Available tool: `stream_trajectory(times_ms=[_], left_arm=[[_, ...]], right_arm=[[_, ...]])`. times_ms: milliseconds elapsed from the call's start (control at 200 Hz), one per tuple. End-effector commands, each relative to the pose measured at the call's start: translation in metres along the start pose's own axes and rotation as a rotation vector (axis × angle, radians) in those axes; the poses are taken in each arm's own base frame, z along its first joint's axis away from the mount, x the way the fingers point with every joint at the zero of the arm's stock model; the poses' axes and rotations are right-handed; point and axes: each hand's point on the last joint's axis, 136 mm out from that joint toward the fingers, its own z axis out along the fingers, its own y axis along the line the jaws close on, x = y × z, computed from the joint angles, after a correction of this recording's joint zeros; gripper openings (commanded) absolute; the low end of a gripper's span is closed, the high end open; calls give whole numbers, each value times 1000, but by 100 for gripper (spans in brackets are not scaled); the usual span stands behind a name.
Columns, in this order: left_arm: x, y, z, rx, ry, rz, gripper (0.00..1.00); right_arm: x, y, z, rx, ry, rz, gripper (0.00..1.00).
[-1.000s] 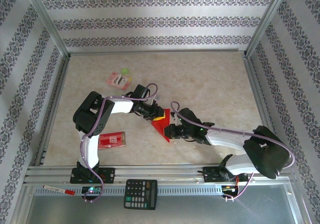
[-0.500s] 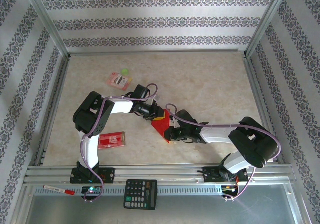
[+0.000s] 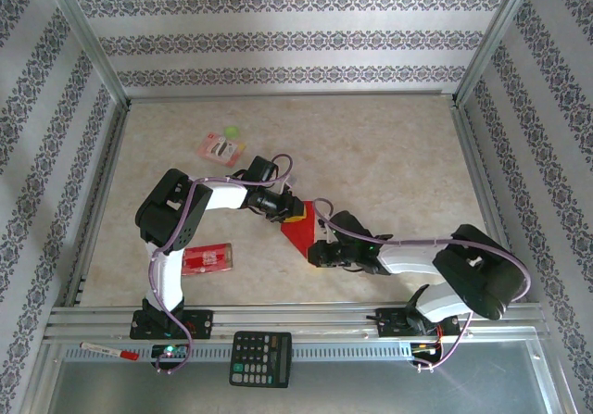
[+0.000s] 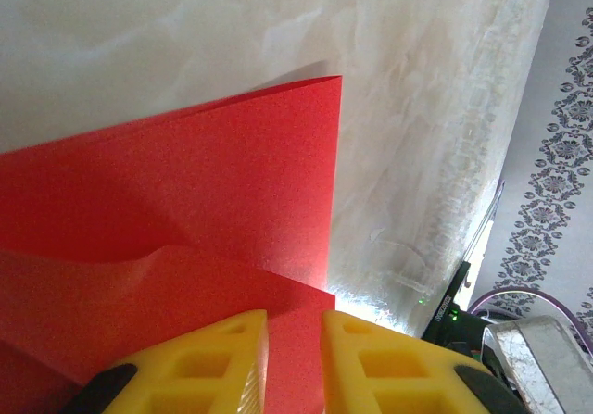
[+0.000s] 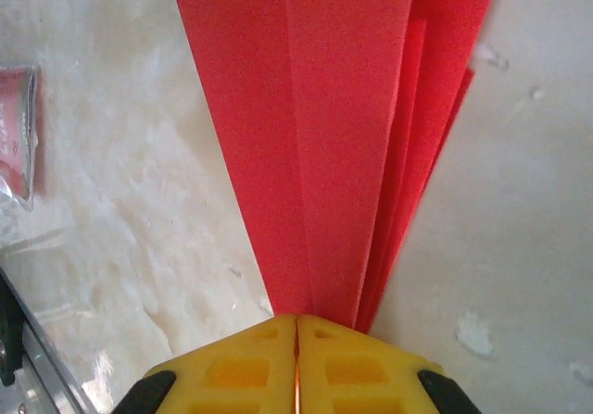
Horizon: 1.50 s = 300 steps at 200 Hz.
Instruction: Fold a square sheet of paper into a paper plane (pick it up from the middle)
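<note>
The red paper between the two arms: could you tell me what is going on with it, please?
Both arms are working on the red paper, which is already folded into a narrow, layered wedge near the middle of the table. The right hand is shut on its pointed end. The left hand sits at the wider end with its fingers slightly apart by a raised flap; whether it grips that flap is unclear.

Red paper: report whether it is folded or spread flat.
Folded. The red paper shows stacked layers with lengthwise creases, narrowing to a point that runs into the closed right pincer.
</note>
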Motion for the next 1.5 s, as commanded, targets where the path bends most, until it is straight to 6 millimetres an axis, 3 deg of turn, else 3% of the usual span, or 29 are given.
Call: stream_trajectory(times_ms=[0, 240, 470, 585, 769, 1024, 1359, 1494], left_arm=[[17, 55, 12, -160, 37, -95, 23], [16, 54, 12, -156, 37, -96, 23], [17, 54, 13, -154, 38, -98, 23], [17, 54, 12, -155, 39, -98, 23], [16, 52, 12, -151, 37, -96, 23], [16, 53, 13, -153, 39, -96, 23], [17, 54, 13, -156, 40, -97, 22], [17, 55, 13, -159, 42, -98, 23]], right_arm=[[7, -2, -10, 3, 17, 29, 8], [-39, 34, -28, -93, -93, 3, 8], [-64, 39, -6, -72, -85, -14, 8], [-66, 32, 7, -51, -57, -7, 7], [-56, 12, 21, -26, -9, 16, 7], [-34, -7, 21, -3, 34, 54, 7], [2, -18, 14, 17, 94, 83, 7], [13, -13, 9, 8, 106, 66, 7]])
